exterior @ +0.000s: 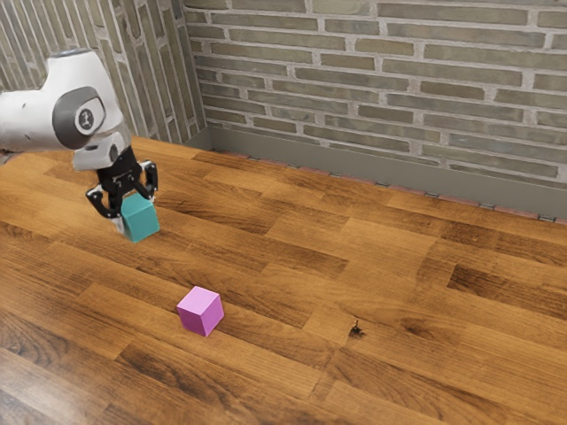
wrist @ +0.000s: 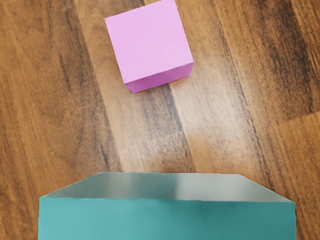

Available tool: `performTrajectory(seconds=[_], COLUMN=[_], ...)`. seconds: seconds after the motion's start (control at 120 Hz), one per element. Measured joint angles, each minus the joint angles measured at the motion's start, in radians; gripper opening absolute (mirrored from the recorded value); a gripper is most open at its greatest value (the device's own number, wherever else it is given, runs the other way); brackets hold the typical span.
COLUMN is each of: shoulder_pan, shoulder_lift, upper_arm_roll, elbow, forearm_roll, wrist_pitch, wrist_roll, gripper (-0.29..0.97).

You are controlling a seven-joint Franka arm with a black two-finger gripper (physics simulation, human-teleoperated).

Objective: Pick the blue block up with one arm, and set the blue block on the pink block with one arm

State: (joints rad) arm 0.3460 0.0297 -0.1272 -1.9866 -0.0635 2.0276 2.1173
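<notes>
Jaws closed on the blue block [exterior: 140, 220], one finger on each of two opposite sides, set about a block's width apart. The block is more teal than true blue and hangs squarely in the grip. I cannot tell whether its underside clears the wood. My arm [exterior: 62, 111] enters from the exterior view's upper left, white shell with a grey joint cap, and the hand points down at the desk [exterior: 399, 266]. The desk is dark-grained wooden planks. The pink block [exterior: 200, 311] sits flat on it, apart from the held block, nearer the camera and toward the exterior view's right, with nothing on top of it. In the wrist view, the blue block [wrist: 165, 215] is directly under my hand, top face pale and front face teal. The pink block [wrist: 149, 45] lies beyond it on the planks, turned slightly off square to my grip, with bare wood [wrist: 240, 125] between the two. A small dark mark [exterior: 356, 329] is on the desk, further toward the exterior view's right than the pink block. A brick wall [exterior: 381, 71] runs behind the desk's far edge and turns a corner near my arm.
</notes>
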Motion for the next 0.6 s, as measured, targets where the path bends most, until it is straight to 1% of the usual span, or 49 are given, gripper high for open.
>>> performTrajectory(seconds=[0.133,0.15,0.175,0.208,0.258,0.317,0.358,0.475,0.6], shoulder_pan=[-0.084,-0.104,-0.153,-0.185,-0.195,-0.192,-0.203,-0.271,-0.291], shoulder_lift=[0.025,0.027,0.028,0.029,0.035,0.044,0.056,0.089,0.115], upper_arm_roll=[-0.007,0.013,0.064,0.107,0.138,0.152,0.156,0.156,0.155], elbow=[0.0,0.0,0.0,0.0,0.0,0.0,0.0,0.0,-0.002], forearm_roll=[0.002,-0.001,-0.006,-0.01,-0.017,-0.028,-0.034,-0.042,-0.045], wrist_pitch=[-0.029,-0.031,-0.034,-0.037,-0.038,-0.033,-0.026,-0.002,0.026], wrist_roll=[-0.12,-0.135,-0.158,-0.188,-0.232,-0.282,-0.317,-0.406,-0.486], gripper=[0.34,0.34,0.34,0.34,0.34,0.34,0.34,0.34,0.34])
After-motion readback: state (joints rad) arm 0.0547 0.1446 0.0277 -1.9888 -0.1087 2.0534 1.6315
